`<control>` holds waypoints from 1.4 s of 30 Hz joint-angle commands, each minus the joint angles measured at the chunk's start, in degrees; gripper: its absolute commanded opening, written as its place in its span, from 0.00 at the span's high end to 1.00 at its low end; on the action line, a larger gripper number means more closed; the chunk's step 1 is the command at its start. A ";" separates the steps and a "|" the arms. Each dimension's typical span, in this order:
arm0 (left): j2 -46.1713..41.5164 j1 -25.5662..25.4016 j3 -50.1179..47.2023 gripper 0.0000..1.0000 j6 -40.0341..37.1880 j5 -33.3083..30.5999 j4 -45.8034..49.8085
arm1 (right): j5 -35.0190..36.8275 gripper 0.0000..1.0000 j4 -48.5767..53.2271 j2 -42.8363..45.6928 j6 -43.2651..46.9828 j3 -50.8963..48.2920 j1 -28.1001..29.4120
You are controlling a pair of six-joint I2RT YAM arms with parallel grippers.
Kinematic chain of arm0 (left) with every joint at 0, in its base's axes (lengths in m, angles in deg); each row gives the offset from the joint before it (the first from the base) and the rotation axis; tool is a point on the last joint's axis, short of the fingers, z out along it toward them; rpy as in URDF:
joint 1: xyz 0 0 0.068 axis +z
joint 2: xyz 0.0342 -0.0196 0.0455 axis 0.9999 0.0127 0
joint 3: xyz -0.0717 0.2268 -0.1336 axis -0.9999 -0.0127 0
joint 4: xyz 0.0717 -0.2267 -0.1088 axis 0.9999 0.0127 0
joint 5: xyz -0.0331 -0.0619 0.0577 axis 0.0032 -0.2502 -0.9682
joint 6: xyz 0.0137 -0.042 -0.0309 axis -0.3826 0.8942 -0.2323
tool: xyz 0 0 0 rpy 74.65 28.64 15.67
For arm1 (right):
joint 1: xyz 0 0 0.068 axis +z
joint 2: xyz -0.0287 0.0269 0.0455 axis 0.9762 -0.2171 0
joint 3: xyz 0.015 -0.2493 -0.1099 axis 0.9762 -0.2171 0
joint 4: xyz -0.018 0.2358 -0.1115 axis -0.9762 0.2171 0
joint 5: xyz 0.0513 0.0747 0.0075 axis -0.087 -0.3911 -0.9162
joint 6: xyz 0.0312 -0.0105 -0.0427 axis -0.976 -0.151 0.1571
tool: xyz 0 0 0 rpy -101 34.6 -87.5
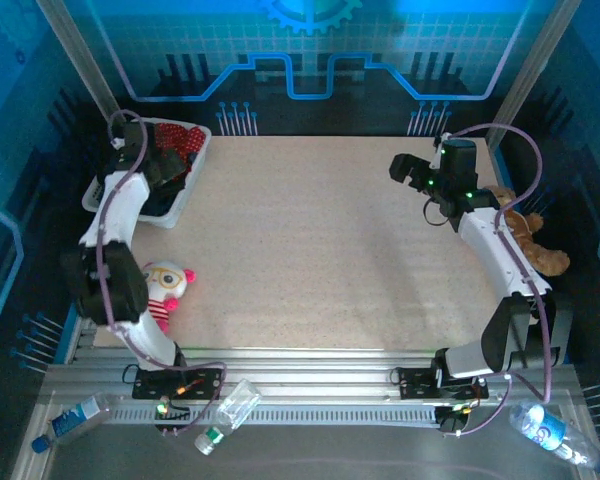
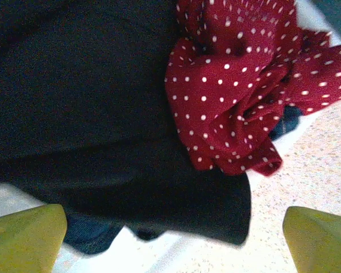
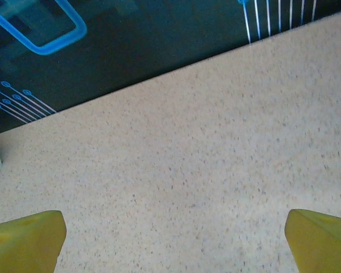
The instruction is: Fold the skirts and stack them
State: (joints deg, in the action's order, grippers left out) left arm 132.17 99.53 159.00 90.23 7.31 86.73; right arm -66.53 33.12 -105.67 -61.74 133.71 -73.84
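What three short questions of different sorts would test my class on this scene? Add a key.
1. True or false: the left gripper is shut on the red dotted skirt.
2. How do the skirts lie? A: heaped in the white bin; B: folded in a neat stack; C: hung up.
3. Fill in: the brown teddy bear lies beside the ___ arm.
Key: 1 false, the left gripper is open and holds nothing; 2 A; 3 right.

Red white-dotted skirt (image 2: 233, 96), plain black skirt (image 2: 91, 114), speckled beige table (image 3: 216, 142)
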 commanded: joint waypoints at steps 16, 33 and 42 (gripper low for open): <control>27.00 1.69 34.53 0.89 -4.50 5.84 3.79 | 1.24 0.00 5.35 2.70 -4.19 -0.06 1.39; -11.93 -19.39 -2.98 1.00 -2.04 2.60 -20.36 | -10.19 0.00 0.41 -0.73 -5.67 0.03 1.04; -9.61 -36.07 -6.63 1.00 3.94 4.12 -15.97 | -13.29 0.00 -3.93 2.58 -3.20 -5.77 0.85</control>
State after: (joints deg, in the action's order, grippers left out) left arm 119.95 67.67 155.00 91.26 10.54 71.01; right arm -78.29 30.72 -105.65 -66.40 130.25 -73.32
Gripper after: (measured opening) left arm 0.065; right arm 0.998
